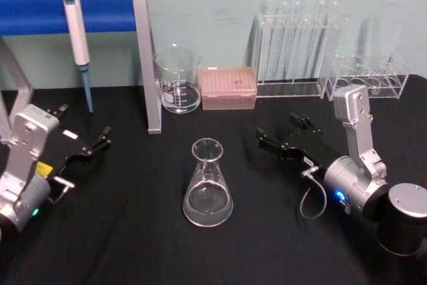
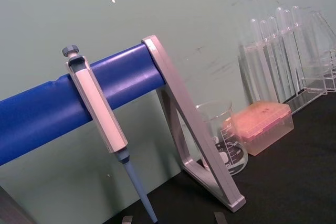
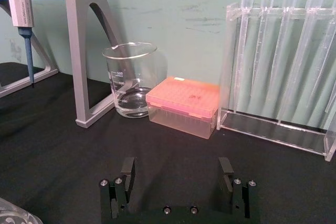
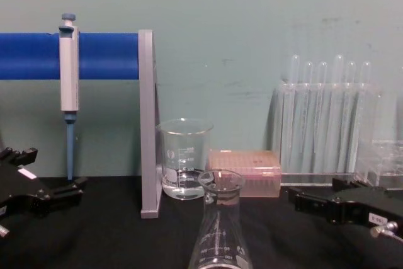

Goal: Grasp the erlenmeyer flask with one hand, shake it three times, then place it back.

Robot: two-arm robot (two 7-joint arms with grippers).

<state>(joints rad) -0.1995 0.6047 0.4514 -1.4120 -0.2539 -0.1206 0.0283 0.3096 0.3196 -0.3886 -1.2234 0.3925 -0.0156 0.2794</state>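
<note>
The flask point(image 1: 208, 185) stands upright on the black counter point(image 1: 120, 231), clear glass, conical, with a narrow neck and flared rim (white marks on its wall), apart from the open right claw point(image 1: 283, 136).

One flask point(image 1: 208, 185), standing upright on black cloth. One beaker point(image 1: 177, 79). One pink tip box point(image 1: 229, 87). One pipette point(image 1: 76, 28), hung on one blue-barred stand point(image 1: 145, 58). Two clear racks: a tall one point(image 1: 297, 48) with about six test tubes, exact number hard to tell, and a low one point(image 1: 367, 75). Two grippers: left point(image 1: 93, 145), right point(image 1: 287, 139).
</note>
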